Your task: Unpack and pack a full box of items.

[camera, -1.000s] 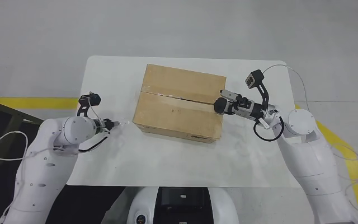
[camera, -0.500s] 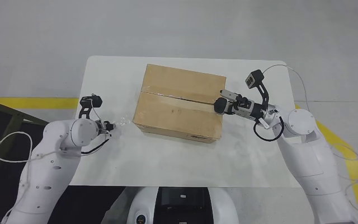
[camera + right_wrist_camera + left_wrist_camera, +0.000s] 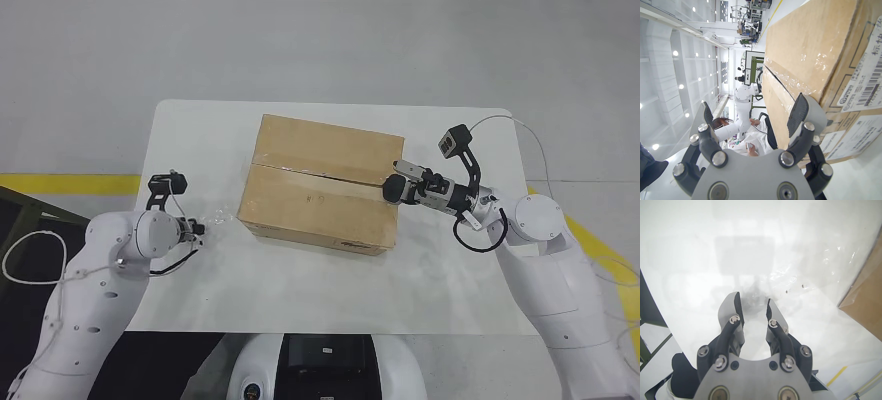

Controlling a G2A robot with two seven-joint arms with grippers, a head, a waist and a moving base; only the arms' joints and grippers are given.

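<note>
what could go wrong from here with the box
1. Clear tape covers the box's top seam. The open right gripper at the box's edge may shove the box sideways instead of lifting a flap.
2. Crumpled clear film lies at the closing left gripper's tips and might snag on its pads.

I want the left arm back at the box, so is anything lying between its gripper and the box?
Only crumpled clear film. It lies on the table, stretching from just ahead of the closing left gripper towards the box corner. Nothing else visible stands in that gap.
</note>
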